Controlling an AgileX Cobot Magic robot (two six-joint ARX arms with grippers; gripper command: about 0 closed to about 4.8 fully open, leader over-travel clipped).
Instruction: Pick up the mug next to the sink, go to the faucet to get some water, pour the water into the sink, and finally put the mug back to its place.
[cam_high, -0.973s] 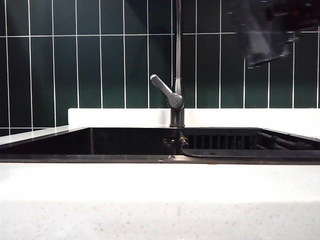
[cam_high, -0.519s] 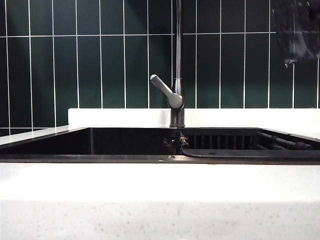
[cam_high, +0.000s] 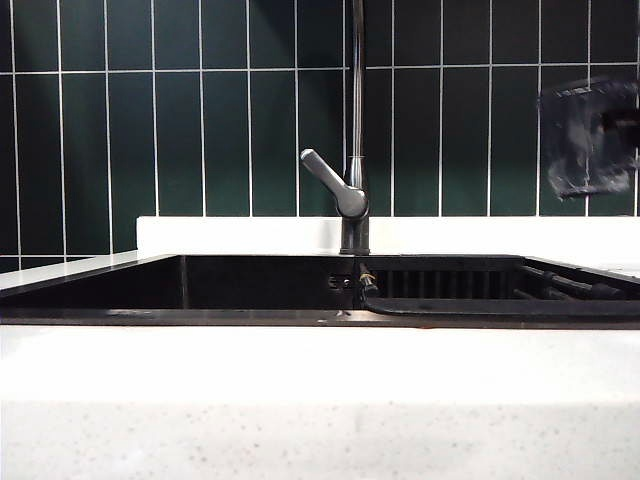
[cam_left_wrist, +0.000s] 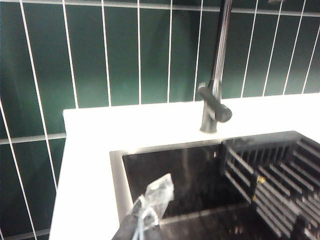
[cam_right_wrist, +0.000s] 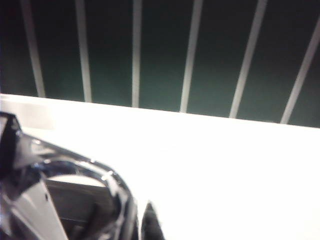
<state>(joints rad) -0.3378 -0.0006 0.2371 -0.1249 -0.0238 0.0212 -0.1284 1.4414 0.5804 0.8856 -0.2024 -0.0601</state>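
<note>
The clear glass mug (cam_right_wrist: 70, 167) fills the near corner of the right wrist view. My right gripper (cam_right_wrist: 127, 222) is shut on its wall, with one dark finger (cam_right_wrist: 150, 225) outside the glass. In the exterior view this gripper (cam_high: 590, 135) and its load are a dark blur high at the right, above the counter and to the right of the faucet (cam_high: 352, 190). The black sink (cam_high: 250, 285) lies below the faucet. My left gripper (cam_left_wrist: 152, 200) is shut on something clear, hanging over the sink's (cam_left_wrist: 190, 175) left front corner; it does not appear in the exterior view.
A ribbed black rack (cam_left_wrist: 272, 175) fills the sink's right half (cam_high: 480, 285). White speckled countertop (cam_high: 300, 400) surrounds the basin, with a raised white ledge (cam_high: 230, 235) behind it. Dark green tiles (cam_high: 200, 120) cover the back wall. The faucet's grey lever (cam_high: 325, 175) points left.
The blurred right gripper with the mug has moved from the top of the exterior view rightward, then down along the wall. The faucet and sink are unchanged.
</note>
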